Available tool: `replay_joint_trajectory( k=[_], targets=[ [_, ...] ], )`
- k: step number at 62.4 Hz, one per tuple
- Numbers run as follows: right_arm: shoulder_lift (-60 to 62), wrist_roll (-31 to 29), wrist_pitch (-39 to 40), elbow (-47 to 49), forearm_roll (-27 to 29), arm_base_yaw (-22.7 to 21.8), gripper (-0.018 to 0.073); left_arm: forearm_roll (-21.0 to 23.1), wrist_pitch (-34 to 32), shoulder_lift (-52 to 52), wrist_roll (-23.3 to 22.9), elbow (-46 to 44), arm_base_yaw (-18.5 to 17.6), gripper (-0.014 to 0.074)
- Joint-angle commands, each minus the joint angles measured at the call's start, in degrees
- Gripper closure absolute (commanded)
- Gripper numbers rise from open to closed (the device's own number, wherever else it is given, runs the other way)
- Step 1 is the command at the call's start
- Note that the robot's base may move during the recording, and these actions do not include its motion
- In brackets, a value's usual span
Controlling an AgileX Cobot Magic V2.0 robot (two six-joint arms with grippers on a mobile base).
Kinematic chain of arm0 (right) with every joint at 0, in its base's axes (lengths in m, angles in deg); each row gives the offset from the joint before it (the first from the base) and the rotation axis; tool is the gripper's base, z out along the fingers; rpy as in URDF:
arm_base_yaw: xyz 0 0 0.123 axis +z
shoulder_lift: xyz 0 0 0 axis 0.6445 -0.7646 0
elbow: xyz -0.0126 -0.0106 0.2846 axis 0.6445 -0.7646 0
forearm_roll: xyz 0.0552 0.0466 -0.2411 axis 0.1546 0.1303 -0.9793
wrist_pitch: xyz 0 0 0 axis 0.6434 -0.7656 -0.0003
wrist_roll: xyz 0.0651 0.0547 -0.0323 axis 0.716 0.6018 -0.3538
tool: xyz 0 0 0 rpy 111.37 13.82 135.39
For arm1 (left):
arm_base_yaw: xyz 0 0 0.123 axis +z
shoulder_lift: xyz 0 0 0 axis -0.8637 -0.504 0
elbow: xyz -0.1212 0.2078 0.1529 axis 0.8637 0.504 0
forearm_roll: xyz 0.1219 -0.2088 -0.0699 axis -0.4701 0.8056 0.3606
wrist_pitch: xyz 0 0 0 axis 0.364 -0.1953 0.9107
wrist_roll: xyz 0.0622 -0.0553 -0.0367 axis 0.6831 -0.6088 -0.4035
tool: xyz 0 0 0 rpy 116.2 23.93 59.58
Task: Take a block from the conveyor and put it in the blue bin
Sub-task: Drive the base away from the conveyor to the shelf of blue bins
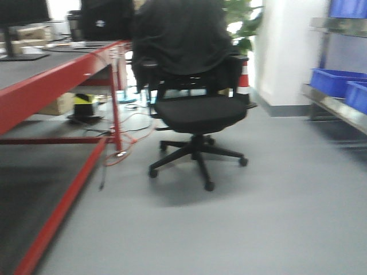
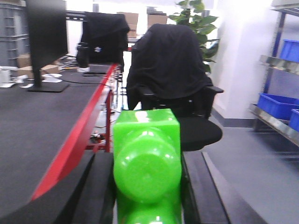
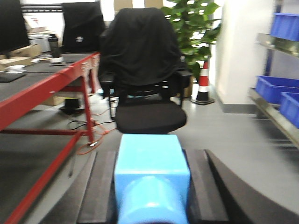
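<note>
Two grasps seen: left claw grips green block, bottom centre of its view; right claw grips blue block, same spot. Front view: conveyor along left edge, chair centre, blue bins on shelf at right edge.

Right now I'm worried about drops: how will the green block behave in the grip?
Glossy surface: the green block may slip in the left claw. Its crisp, undented edges suggest stiff plastic, probably light. Flat sides suggest it would rest, not roll.

Two blocks, three blue bins
</note>
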Motion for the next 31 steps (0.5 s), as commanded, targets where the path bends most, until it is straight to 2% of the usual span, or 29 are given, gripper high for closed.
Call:
replay_joint_trajectory(
  k=[1, 31],
  targets=[
    [0.3, -0.1, 1.5, -0.1, -0.4, 0.0, 0.0721, 0.0, -1.1, 0.2, -0.2, 0.1, -0.4, 0.0708],
    [0.3, -0.1, 1.5, -0.1, -0.4, 0.0, 0.0721, 0.0, -1.2, 0.2, -0.2, 0.1, -0.4, 0.0708]
  ],
)
